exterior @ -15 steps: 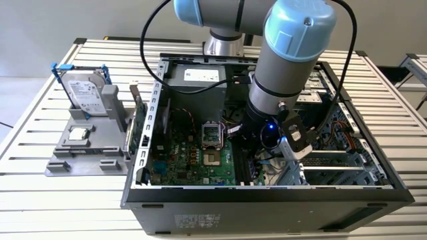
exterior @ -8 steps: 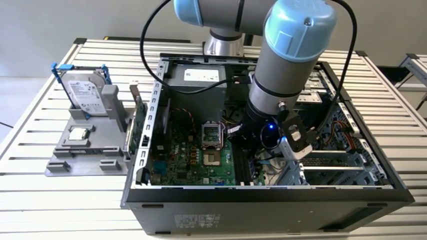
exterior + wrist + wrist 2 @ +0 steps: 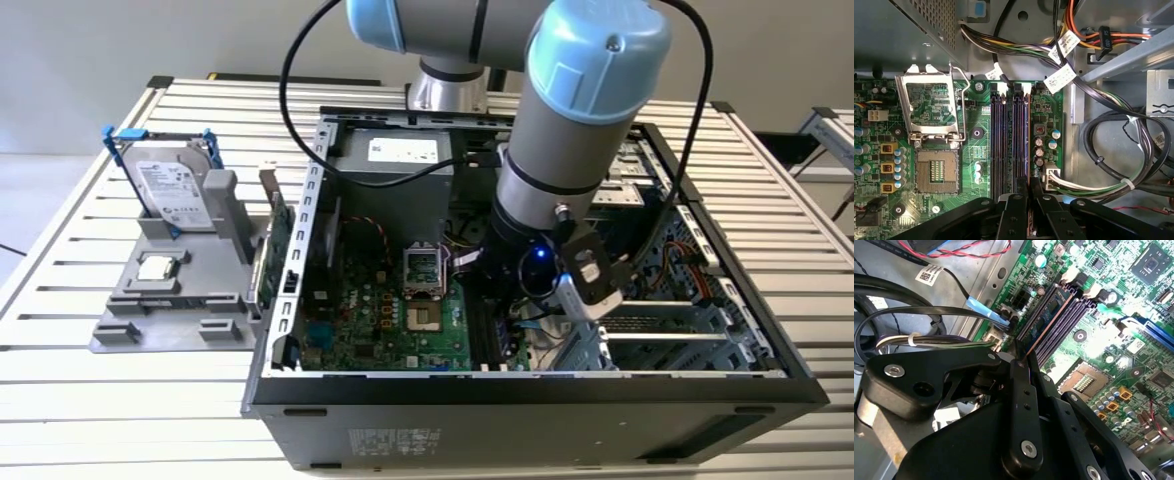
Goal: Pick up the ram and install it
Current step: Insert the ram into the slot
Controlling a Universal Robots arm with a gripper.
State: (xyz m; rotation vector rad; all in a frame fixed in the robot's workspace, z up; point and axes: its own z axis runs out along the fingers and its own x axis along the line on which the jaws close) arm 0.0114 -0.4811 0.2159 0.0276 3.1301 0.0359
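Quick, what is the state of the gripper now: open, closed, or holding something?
Gripper: closed on the ram, which stands in a memory slot on the motherboard in both wrist views.

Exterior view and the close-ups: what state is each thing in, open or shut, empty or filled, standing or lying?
computer case, open, side panel off.
processor socket, empty, its cover lifted.
ram, standing on edge along the memory slots.
pincer, shut on the ram's end.
hard drive, upright in the grey holder.
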